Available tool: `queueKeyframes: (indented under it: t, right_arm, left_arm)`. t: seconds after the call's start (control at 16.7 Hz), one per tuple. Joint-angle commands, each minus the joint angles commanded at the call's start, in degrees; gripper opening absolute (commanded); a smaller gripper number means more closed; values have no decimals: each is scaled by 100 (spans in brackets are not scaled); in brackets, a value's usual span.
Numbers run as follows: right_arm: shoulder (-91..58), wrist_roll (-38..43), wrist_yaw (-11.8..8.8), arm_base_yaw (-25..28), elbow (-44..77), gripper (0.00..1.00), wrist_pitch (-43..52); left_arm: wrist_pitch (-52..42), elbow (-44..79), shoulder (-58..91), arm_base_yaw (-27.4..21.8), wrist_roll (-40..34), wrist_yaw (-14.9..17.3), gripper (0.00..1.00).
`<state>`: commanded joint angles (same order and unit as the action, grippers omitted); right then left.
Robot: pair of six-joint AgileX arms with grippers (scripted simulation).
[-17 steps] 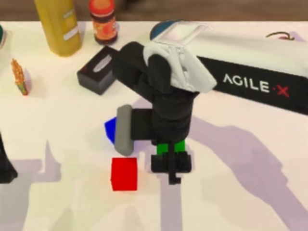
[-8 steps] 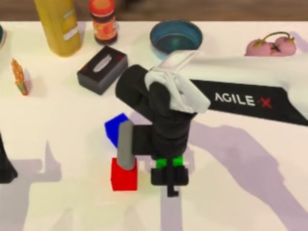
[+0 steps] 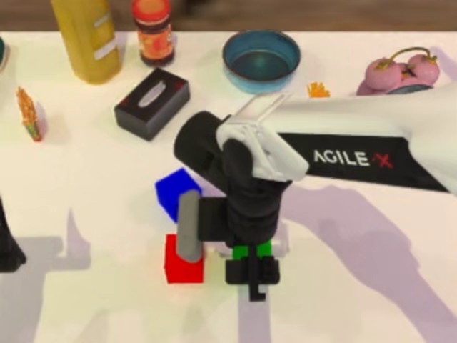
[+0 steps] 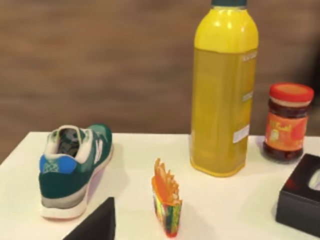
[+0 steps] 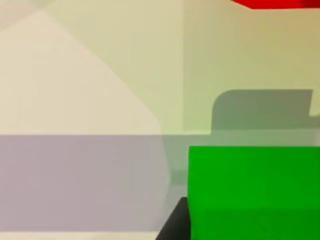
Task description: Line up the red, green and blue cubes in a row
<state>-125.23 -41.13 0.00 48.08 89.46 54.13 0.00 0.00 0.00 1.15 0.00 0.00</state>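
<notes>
Near the front middle of the counter (image 3: 86, 214), the right gripper (image 3: 250, 273) stood over the green cube (image 3: 251, 250), of which the top view showed only a strip beneath the wrist. The jaws appeared to be closed on that cube, since green sat between the black fingers and filled a corner of the right wrist view, though the contact itself was hidden. The red cube (image 3: 184, 263) lay just to the left of the green one, near it but apart. The blue cube (image 3: 173, 193) sat behind the red one, turned at an angle and out of line with the other two.

All three cubes looked plain, matte and rigid, so they would probably be light, hold their shape under a firm pinch and slip little. Flat opposite faces offered the best hold, with the jaws squared to them; the blue cube, being rotated, would likely need the wrist turned to match its sides.

The left gripper was parked at the left edge of the counter, only partly in sight in the top view, its camera facing a green sneaker (image 4: 75, 170), a fries carton (image 4: 166, 205) and a yellow bottle (image 4: 222, 95).
</notes>
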Motion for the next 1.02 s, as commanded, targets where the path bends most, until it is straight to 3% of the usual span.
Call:
queueKeyframes:
  t: [0.72, 1.02]
  right_arm:
    - [0, 0, 0, 0, 0, 98, 0]
    - [0, 0, 0, 0, 0, 100, 0]
  left_arm:
    - [0, 0, 0, 0, 0, 0, 100]
    - [0, 0, 0, 0, 0, 0, 100]
